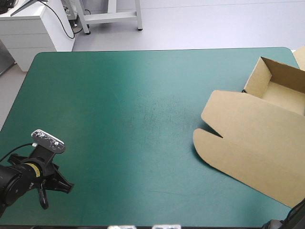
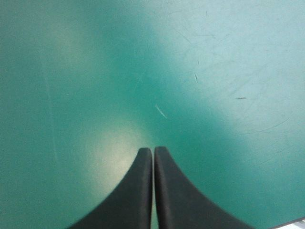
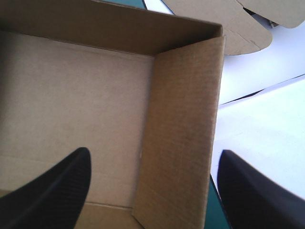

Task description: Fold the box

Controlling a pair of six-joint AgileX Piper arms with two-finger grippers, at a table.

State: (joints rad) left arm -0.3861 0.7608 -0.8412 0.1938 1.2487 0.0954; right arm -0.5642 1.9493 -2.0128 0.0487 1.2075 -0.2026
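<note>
The brown box [image 1: 257,143] lies at the table's right side as an open tray [image 1: 281,83] with its broad lid flat on the teal-green cover toward the middle. My left gripper [image 1: 55,188] hovers near the front left corner, far from the box. Its left wrist view shows the fingers shut [image 2: 153,149] into one point over bare cover. My right gripper [image 3: 155,151] is open and straddles a raised side wall [image 3: 181,133] of the tray, one finger over the tray floor [image 3: 71,95] and the other outside the wall. It holds nothing.
More brown board [image 1: 300,55] shows just past the table's far right corner, and the same board [image 3: 214,19] lies ahead of the right gripper over a white surface. Bare teal-green cover [image 1: 133,119] stretches between the left gripper and the box.
</note>
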